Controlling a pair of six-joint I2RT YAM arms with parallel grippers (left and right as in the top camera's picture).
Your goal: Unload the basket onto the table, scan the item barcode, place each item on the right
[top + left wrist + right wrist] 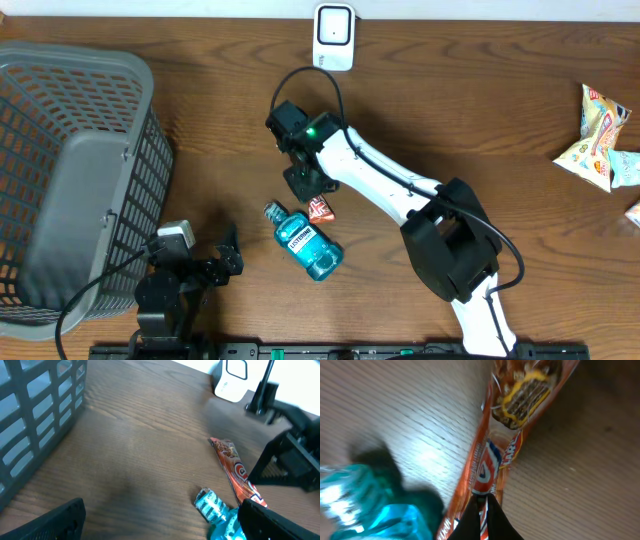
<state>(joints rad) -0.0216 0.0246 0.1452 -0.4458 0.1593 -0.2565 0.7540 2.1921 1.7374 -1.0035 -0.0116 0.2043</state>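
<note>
Grey basket is sitting at the left of the table, taking up most of that side. Just right of its near corner, the L gripper is hanging low w/ fingers spread wide, gripping nothing. Right of that, a teal mouthwash bottle is lying on its side, cap pointing far-left. Orange snack pkt is held just above the wood beside the bottle's cap end. R gripper is reaching in from the right, fingers clenched tight and pinching the pkt's wrapper btwn them. White scanner is standing at the far edge, mid-table, well apart from the pkt. Far right, a few snack bags are lying by the edge.
</note>
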